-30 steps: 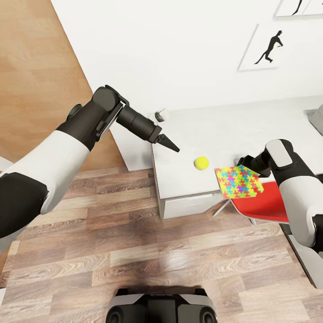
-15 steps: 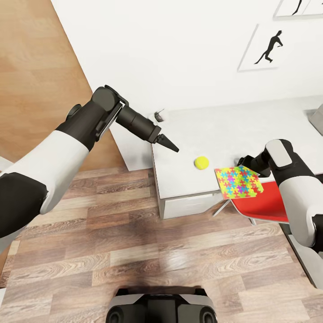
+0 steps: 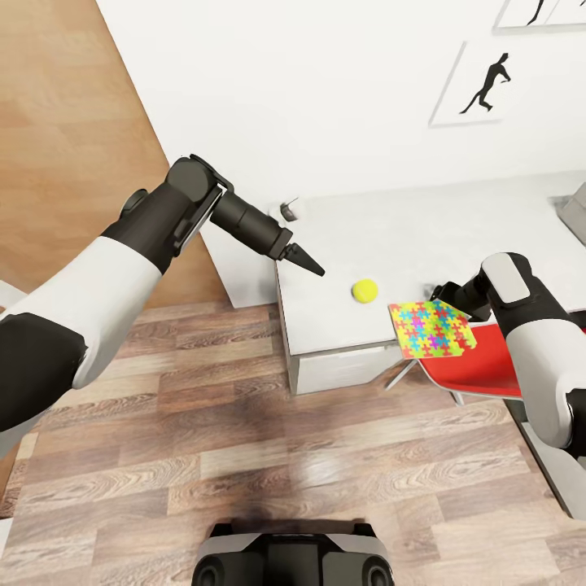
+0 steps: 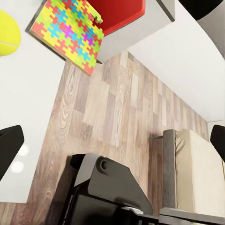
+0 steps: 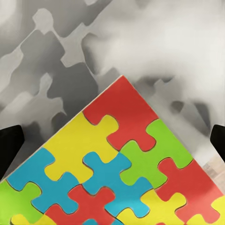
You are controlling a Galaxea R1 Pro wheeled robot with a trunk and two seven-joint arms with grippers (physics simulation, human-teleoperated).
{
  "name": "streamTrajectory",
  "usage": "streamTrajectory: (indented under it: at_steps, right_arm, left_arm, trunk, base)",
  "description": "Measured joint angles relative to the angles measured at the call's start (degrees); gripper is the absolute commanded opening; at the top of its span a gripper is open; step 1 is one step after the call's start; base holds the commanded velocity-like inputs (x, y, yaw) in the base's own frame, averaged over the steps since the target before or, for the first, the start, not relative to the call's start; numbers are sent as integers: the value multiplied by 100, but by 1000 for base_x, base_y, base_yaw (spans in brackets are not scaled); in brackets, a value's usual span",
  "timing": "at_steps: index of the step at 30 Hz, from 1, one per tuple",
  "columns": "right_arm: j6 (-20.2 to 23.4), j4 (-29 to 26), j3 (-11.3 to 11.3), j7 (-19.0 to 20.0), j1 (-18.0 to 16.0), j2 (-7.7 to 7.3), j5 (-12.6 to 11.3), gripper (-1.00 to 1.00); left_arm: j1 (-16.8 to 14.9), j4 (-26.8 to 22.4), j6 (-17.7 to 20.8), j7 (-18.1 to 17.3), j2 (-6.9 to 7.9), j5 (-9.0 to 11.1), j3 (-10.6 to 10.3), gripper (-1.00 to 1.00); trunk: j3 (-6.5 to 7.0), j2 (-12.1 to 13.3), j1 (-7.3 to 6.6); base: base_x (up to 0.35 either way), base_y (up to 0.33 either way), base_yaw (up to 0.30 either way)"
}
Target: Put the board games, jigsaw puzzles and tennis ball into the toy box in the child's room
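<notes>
A jigsaw puzzle (image 3: 431, 328) of bright interlocking pieces lies at the front edge of the pale table (image 3: 423, 228), one corner hanging over the edge. My right gripper (image 3: 444, 291) hovers at its far corner. In the right wrist view the puzzle (image 5: 117, 178) lies close under the open gripper (image 5: 112, 140), with nothing held. The tennis ball (image 3: 365, 289) rests on the table to the left of the puzzle. Over the table's left part my left gripper (image 3: 312, 266) hangs open and empty, short of the ball (image 4: 7, 33) and puzzle (image 4: 70, 33). The toy box (image 3: 576, 207) peeks in at the right edge.
A red chair (image 3: 488, 366) stands tucked under the table below the puzzle. A small grey object (image 3: 286, 212) sits at the table's back left corner. Wood floor lies in front, with my base (image 3: 293, 561) below. The bed (image 4: 201, 178) appears in the left wrist view.
The whole picture has shifted slightly, so the camera moved a little. Both arms, the ball and the puzzle keep their places relative to each other.
</notes>
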Motion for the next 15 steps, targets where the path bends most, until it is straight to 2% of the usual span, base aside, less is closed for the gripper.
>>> streamTrajectory:
  at_steps: [10, 15]
  right_arm:
    - [-12, 6, 1, -4, 0, 0, -11, 100]
    - [-283, 65, 1, -4, 0, -2, -103, 100]
  left_arm:
    - [0, 0, 0, 0, 14, 0, -2, 100]
    - [-1, 0, 0, 0, 29, 0, -1, 100]
  trunk:
    - [0, -1, -1]
    - [0, -2, -2]
  base:
    - [0, 0, 0]
    - [0, 0, 0]
